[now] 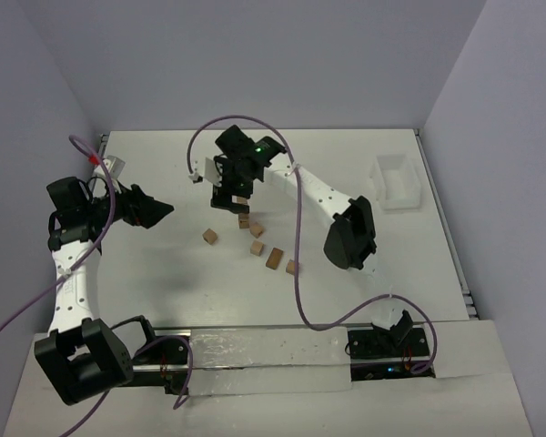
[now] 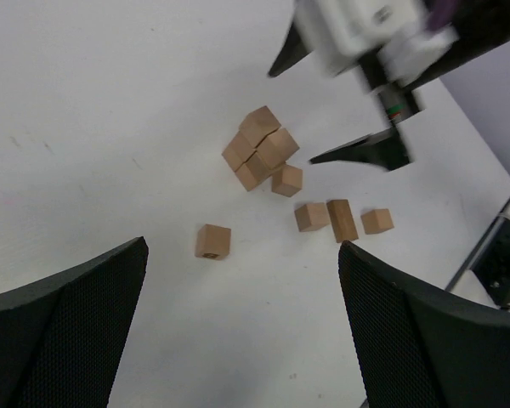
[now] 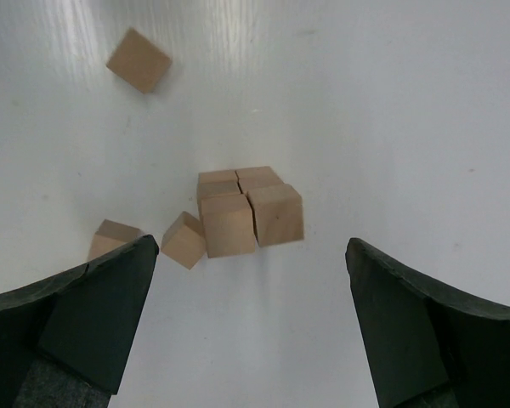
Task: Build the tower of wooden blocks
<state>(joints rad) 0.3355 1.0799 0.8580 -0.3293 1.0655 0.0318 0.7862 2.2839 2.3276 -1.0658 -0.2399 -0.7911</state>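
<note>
Left arm [image 1: 73, 282]: rises from its base at the near left corner of the tabletop. Its white link runs toward the far edge and the wrist bends to the right.
Left gripper [image 1: 166, 209]: fingers spread wide with nothing between them. It hangs over the left part of the tabletop, aimed right at the wood blocks [image 2: 311, 216].
Lone block [image 1: 210, 237]: lies flat by itself near mid-tabletop, left of the rest.
Cluster [image 3: 246, 212]: about four cubes pressed face to face in a compact square clump at the middle of the tabletop. No side is plainly longer, and I cannot tell how many layers it has.
Right gripper [image 3: 252, 248]: points straight down over the cluster with its fingers wide apart. One finger is on each side of the clump, clear of it.
Loose row [image 1: 256, 247]: four pieces trail from the cluster diagonally toward the near right edge.
Longer piece [image 2: 342, 219]: looks longer than its neighbours in the row. I cannot tell whether it lies flat or stands upright.
Right arm [image 1: 318, 191]: its base is at the near right edge and its elbow is raised right of centre. The white link slants toward the far left.
Bin [image 1: 379, 182]: white and translucent, near the far right corner.
Tabletop [image 1: 364, 146]: plain matte white.
Room: pale grey walls [image 1: 255, 55] stand close on three sides.
</note>
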